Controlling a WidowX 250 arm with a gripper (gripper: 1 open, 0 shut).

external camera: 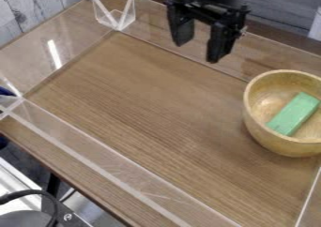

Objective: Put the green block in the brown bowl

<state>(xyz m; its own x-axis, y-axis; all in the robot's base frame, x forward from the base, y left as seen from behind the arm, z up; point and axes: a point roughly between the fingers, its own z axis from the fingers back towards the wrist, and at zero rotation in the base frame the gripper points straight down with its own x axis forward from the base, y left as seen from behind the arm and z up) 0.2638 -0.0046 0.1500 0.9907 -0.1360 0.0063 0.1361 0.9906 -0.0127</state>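
Note:
The green block lies flat inside the brown bowl, which sits at the right side of the wooden table. My gripper hangs pointing down above the far middle of the table, up and to the left of the bowl and well apart from it. Its black fingers are spread open with nothing between them.
Clear acrylic walls fence the wooden tabletop on all sides. A clear corner bracket stands at the far left. A dark object shows at the bottom left, off the table.

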